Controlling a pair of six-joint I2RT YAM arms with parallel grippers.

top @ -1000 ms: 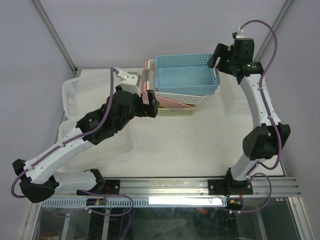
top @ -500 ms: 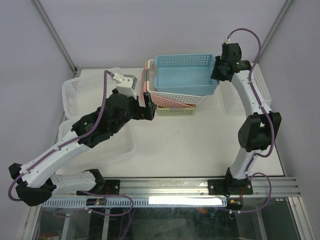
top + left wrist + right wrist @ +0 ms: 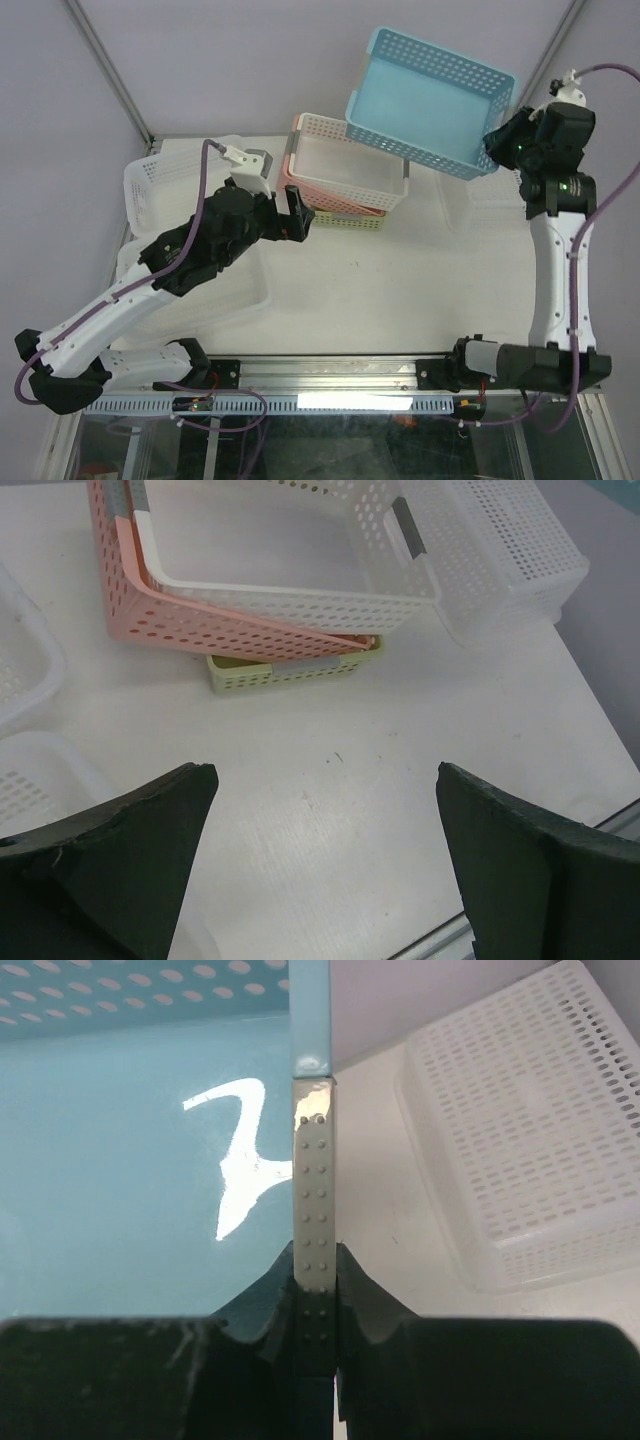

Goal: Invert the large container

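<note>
My right fingers (image 3: 352, 1295) clamp blue basket (image 3: 430, 100) rim, holding it tilted, clear of stack (image 3: 345, 180), room to flip; left fingers (image 3: 120, 860) apart, idle.

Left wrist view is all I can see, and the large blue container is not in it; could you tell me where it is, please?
Observer: The blue container is up in the air, by the far right of the stacked baskets.
Operator: Is anything holding it?
Observer: Yes, the right pincer is shut on the rim at its right end.
Operator: Is it upside down?
Observer: Not yet; it is tilted, its open side facing the top camera.
</note>
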